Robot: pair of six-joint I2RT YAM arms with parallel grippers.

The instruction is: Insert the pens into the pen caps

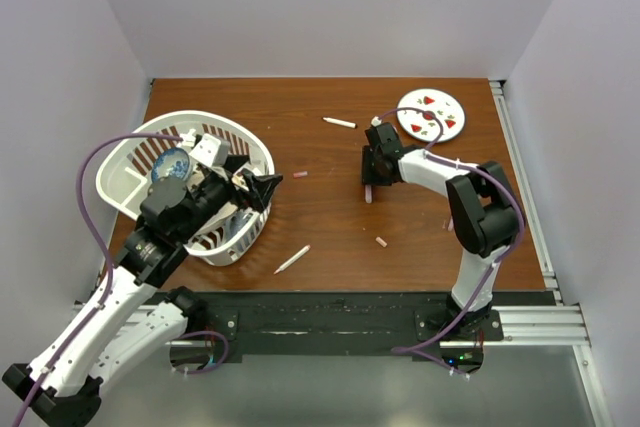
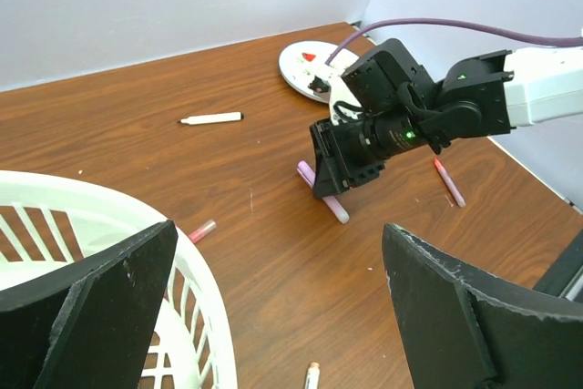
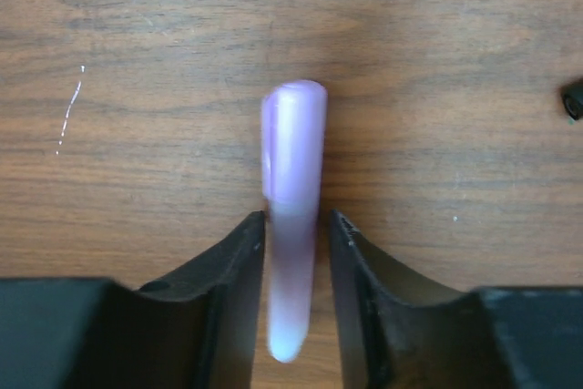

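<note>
Right wrist view looks down on a lilac pen (image 3: 293,161) lying flat on the brown table (image 3: 137,25). The right gripper (image 3: 296,218) has one black finger on each side of the pen. The fingers (image 3: 239,271) are very close to it, but I cannot tell if they squeeze it or just stand beside it.

Seen from the top, this gripper is near the middle of the table, and the lilac pen pokes out from under it toward the front. The round plate (image 1: 450,107) with red spots sits near it, at the far right.

The left gripper (image 1: 264,190) hangs over the rim of the white basket (image 1: 130,162). Its two fingers are spread wide apart.

One white pen (image 1: 339,122) lies at the far side of the table. Another white pen (image 1: 292,259) lies near the front, just beside the basket. A small pink cap (image 1: 299,175) lies between the basket and the right gripper and touches neither.
</note>
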